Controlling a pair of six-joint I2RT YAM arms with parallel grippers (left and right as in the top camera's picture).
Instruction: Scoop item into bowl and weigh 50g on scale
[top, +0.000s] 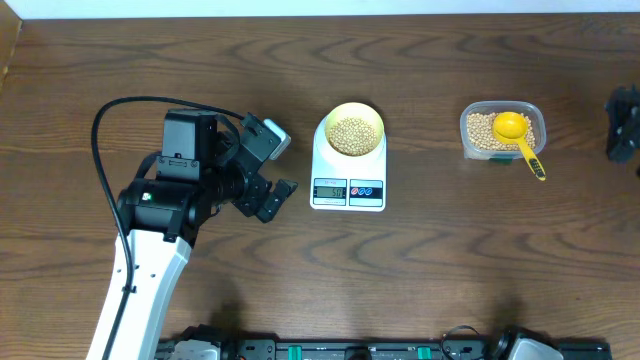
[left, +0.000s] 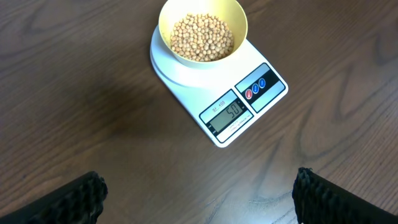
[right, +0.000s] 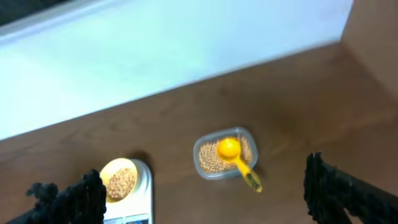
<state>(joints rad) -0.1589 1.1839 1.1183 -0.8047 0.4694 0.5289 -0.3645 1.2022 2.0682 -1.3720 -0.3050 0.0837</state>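
The pale-yellow bowl (top: 354, 132) stands on the white scale (top: 348, 186) and holds tan beans (top: 353, 135). In the left wrist view the bowl (left: 203, 17) is on the scale (left: 261, 99), whose display reads 50. More beans lie in a clear tub (top: 481, 146) with a yellow scoop (top: 517, 130) resting on them. My left gripper (top: 274, 193) is open and empty, left of the scale; its fingers frame bare table (left: 199, 196). My right gripper (top: 622, 125) is at the right edge, open and empty (right: 205, 193), away from the tub (right: 205, 165).
A black cable (top: 105, 120) loops off the left arm. A pale wall (right: 174, 43) lies beyond the table's far edge. Dark equipment lines the front edge (top: 350, 350).
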